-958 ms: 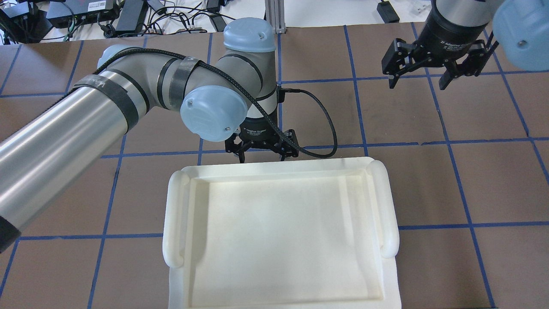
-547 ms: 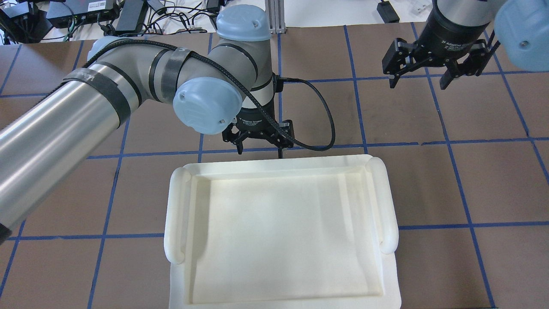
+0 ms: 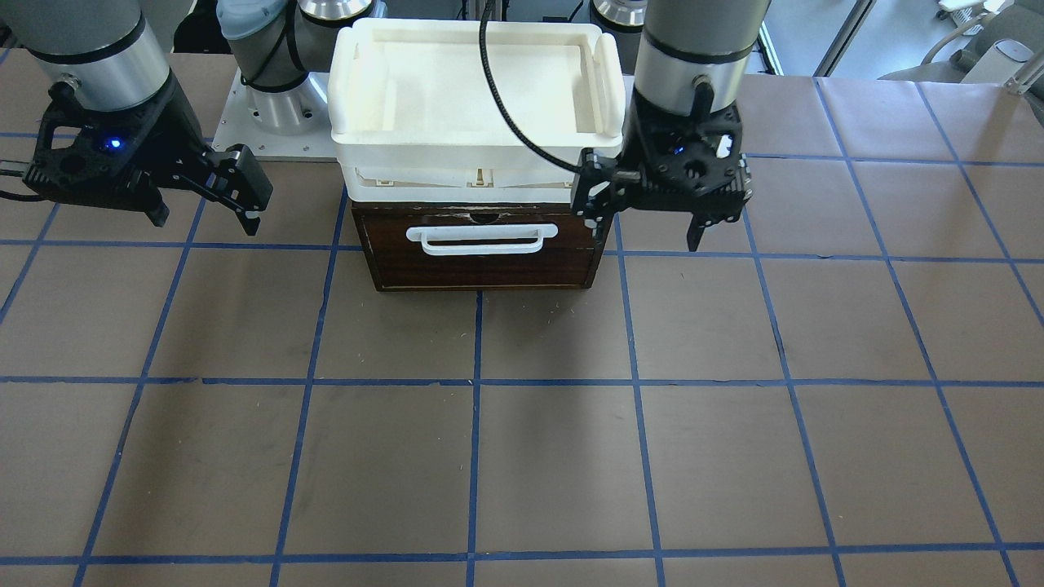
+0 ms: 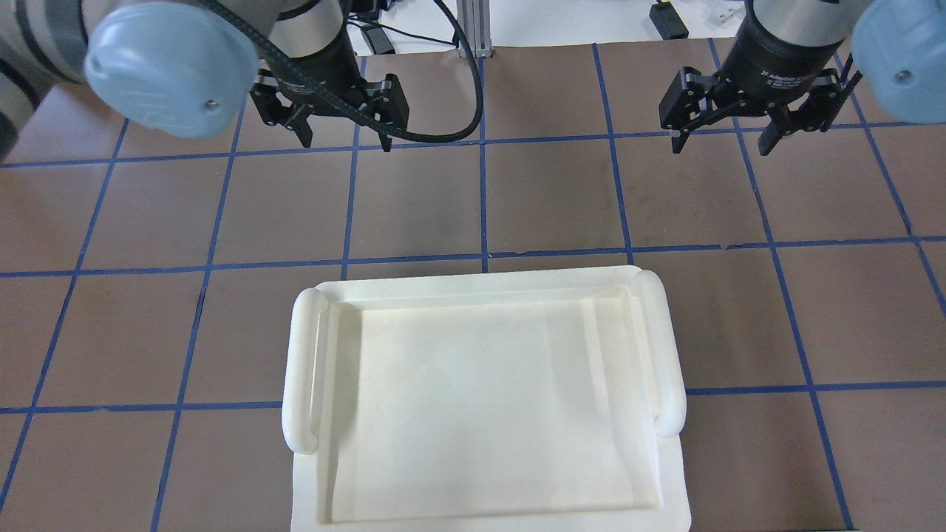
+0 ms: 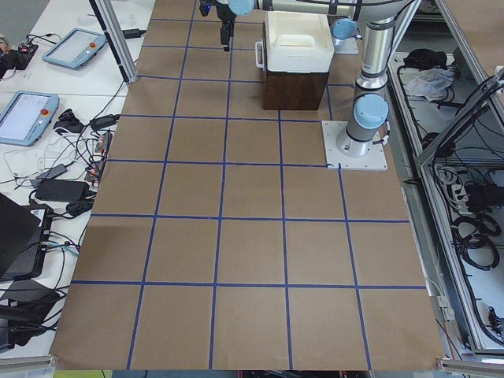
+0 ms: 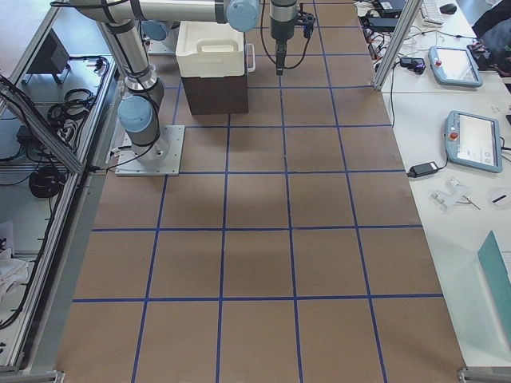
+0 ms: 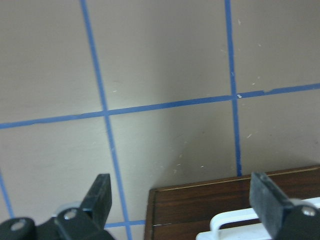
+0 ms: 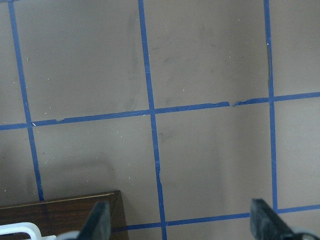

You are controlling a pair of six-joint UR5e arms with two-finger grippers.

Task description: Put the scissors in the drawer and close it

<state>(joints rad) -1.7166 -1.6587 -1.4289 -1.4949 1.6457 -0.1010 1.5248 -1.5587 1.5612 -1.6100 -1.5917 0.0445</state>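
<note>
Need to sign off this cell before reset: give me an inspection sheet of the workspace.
Surface: brown table with a blue tape grid.
Job's things: drawer looks shut, its white handle free; scissors: nothing seen.
Clutter: white tray sits on top of the drawer unit.
Grippers: left gripper and right gripper both have open, empty jaws, above the table.
Cables: black cable loops from the left wrist.
Surroundings: tablet and power bricks on side benches.

right end effector (image 4: 720, 142), label "2F Adaptive"
</note>
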